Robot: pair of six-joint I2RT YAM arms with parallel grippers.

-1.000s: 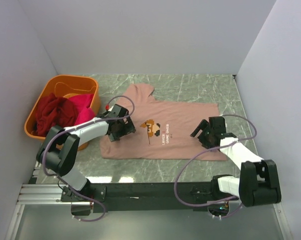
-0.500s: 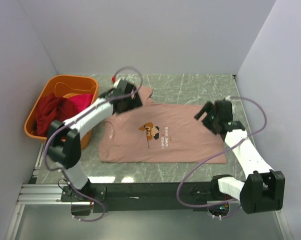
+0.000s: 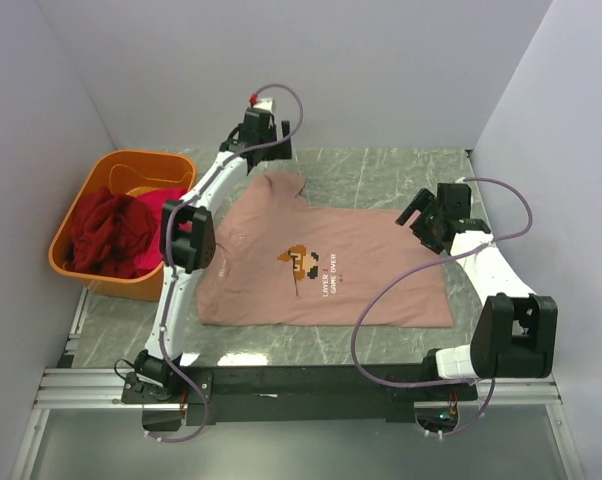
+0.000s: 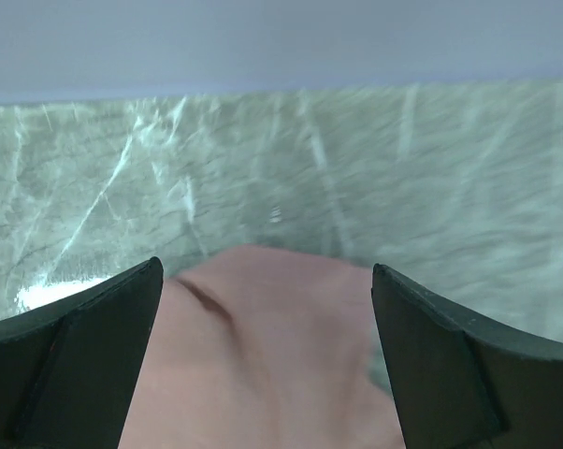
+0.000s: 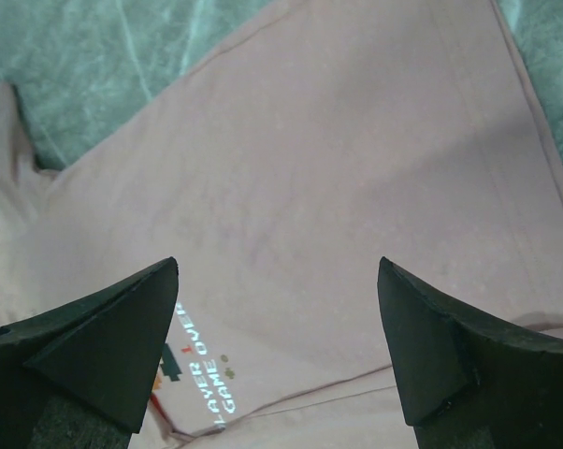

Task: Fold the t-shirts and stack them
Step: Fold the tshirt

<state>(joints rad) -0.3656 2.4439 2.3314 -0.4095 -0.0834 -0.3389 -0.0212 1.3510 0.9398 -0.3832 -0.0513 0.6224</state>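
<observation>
- Pink t-shirt [image 3: 321, 265] spread flat mid-table [image 3: 401, 170], print up; one corner rumpled at the far left
- Left gripper [image 4: 266, 273] wide apart, empty, over that corner; right gripper [image 5: 278, 269] likewise, over the shirt's right part
- Judged: light, limp, creases easily; pinch edges or corners, both arms together
- Other tees [image 3: 116, 230] heaped in orange tub [image 3: 131, 158]

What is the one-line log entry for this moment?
pink tee: spread, unfolded | left gripper: open, at tee's far edge | right gripper: open, above tee's right side | tub: other tees inside
</observation>
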